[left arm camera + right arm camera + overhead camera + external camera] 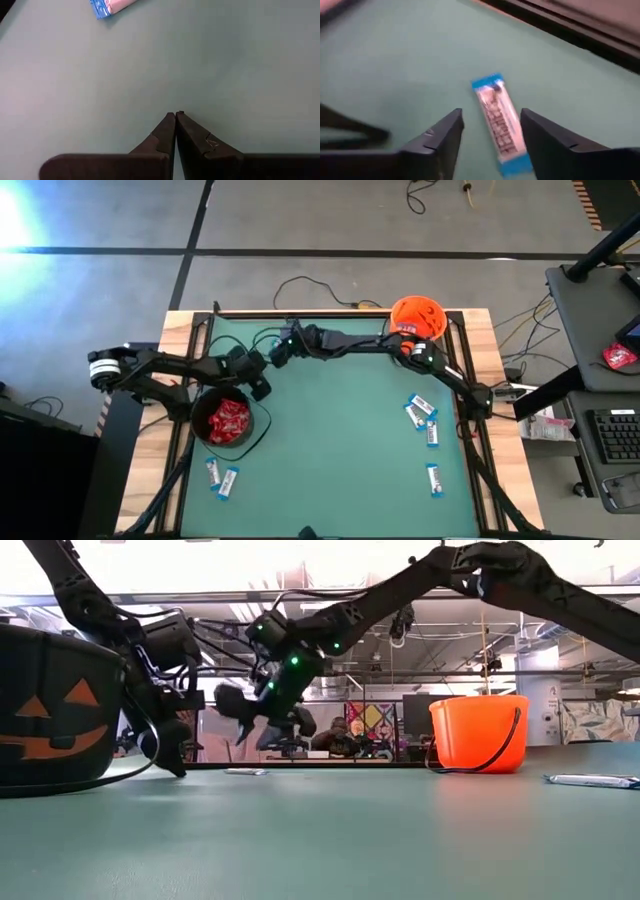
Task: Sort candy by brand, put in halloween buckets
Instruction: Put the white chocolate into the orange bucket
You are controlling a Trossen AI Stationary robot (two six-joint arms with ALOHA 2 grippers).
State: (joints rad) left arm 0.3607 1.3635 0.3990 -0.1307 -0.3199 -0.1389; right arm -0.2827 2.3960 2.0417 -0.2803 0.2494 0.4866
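The black bucket [230,421] stands at the table's left with red candy [231,418] inside. The orange bucket [418,317] stands at the far right corner. My right gripper [490,132] reaches across to the far left part of the table [278,352]. It hovers open over a white-and-blue bar [500,127] that lies flat on the mat, one finger on either side and touching nothing. My left gripper [175,116] is shut and empty, just right of the black bucket [262,387], tips close to the mat. A bar [112,6] lies beyond it.
More white-and-blue bars lie loose on the green mat: four at the right [421,411] [432,433] [434,478] and two near the front left [212,472] [229,481]. The black bucket's wire handle [262,432] hangs over its side. Raised rails edge the table [470,360].
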